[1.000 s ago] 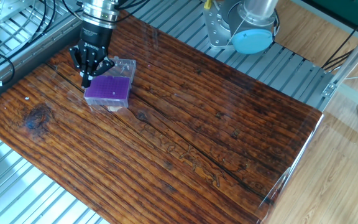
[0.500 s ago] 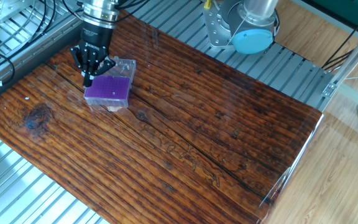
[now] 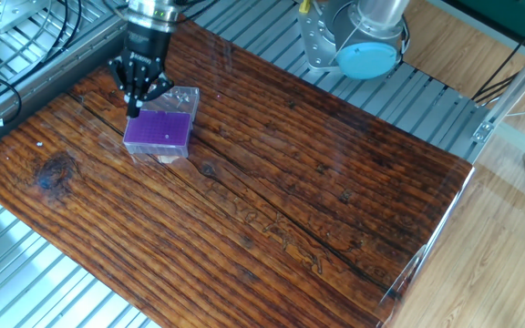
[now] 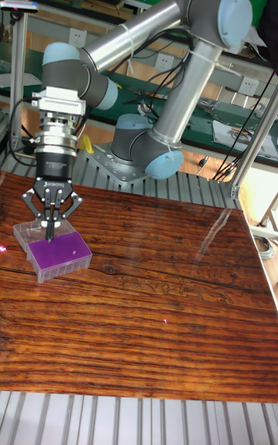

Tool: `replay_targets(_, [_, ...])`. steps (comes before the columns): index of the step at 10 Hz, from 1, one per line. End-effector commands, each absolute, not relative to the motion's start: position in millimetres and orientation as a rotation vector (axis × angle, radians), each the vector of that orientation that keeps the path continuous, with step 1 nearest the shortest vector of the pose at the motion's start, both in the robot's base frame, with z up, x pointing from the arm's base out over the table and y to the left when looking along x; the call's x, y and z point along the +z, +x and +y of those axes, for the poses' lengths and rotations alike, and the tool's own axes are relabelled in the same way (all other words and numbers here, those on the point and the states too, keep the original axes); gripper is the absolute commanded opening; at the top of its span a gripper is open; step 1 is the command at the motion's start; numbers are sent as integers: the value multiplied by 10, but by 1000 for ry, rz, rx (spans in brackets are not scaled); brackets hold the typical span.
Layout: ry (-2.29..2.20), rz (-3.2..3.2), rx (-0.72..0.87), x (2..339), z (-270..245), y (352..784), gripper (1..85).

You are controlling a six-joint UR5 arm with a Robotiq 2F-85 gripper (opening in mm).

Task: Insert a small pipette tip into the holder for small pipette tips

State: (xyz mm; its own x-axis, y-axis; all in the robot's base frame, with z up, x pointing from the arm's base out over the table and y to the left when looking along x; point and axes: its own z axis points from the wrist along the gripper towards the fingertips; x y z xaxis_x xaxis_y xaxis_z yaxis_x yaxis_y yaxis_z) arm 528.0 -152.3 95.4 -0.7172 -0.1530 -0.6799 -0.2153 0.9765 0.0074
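Note:
The holder for small pipette tips (image 3: 159, 130) (image 4: 59, 251) is a clear box with a purple, hole-dotted top, standing near the table's far left corner. A clear lid or tray (image 3: 186, 97) lies against its far side. My gripper (image 3: 135, 109) (image 4: 50, 233) hangs just above the holder's back left edge, pointing down at a slant with its fingers drawn together. The thin dark part at the bottom is my own fingertips, their ends just over the purple plate. Whether they touch the plate I cannot tell.
The holder stands on a dark wooden tabletop (image 3: 272, 200) laid on a ribbed metal bench (image 3: 53, 282). The arm's base (image 3: 365, 46) stands at the back. Cables (image 3: 7, 82) run along the left edge, close to the gripper.
The gripper has moved a little sideways above the holder's back left edge, fingers still together. The holder has not moved.

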Motion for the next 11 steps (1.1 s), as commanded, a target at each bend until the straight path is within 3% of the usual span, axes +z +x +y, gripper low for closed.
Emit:
replay_targets(1, [-220, 2302, 147, 1119, -1461, 5220, 10])
replay_targets(5, [-288, 2258, 165, 1090, -1500, 5456, 10])
replay_targets(11, [-327, 2261, 187, 1045, -1526, 5478, 10])
